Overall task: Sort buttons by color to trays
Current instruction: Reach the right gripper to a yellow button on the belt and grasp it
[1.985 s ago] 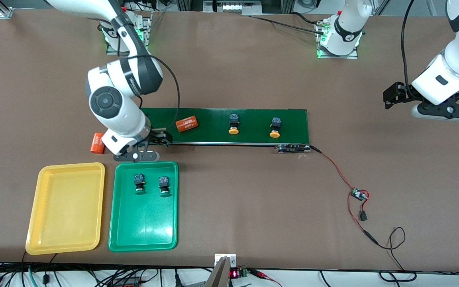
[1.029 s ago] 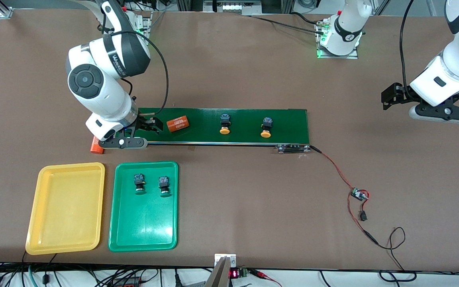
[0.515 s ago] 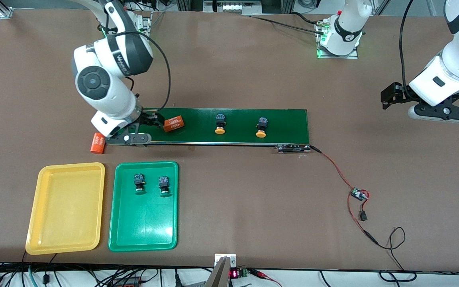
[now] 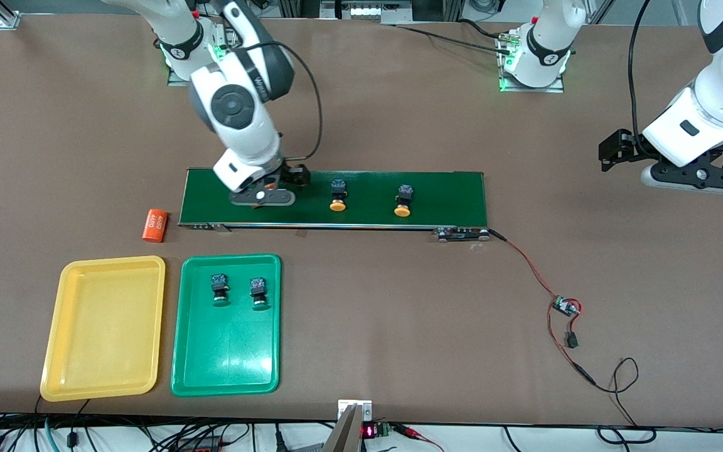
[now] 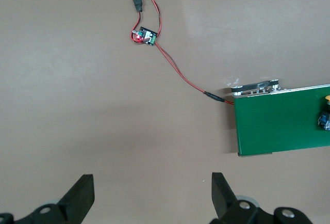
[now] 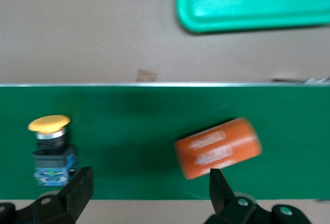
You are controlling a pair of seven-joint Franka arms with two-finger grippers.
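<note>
Orange-capped buttons [image 4: 337,196] now sit just beside the right gripper [image 4: 268,196], wide open, newly shifted along the belt [image 4: 449,188]; left gripper [image 4: 691,177] waits open.

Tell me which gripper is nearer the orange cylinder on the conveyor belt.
Right. The right gripper is open directly over the orange cylinder on the conveyor belt; the left gripper, also open, waits off the belt's end.

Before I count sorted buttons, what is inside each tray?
The green tray holds two green buttons. The yellow tray holds nothing; nothing covers either tray.
</note>
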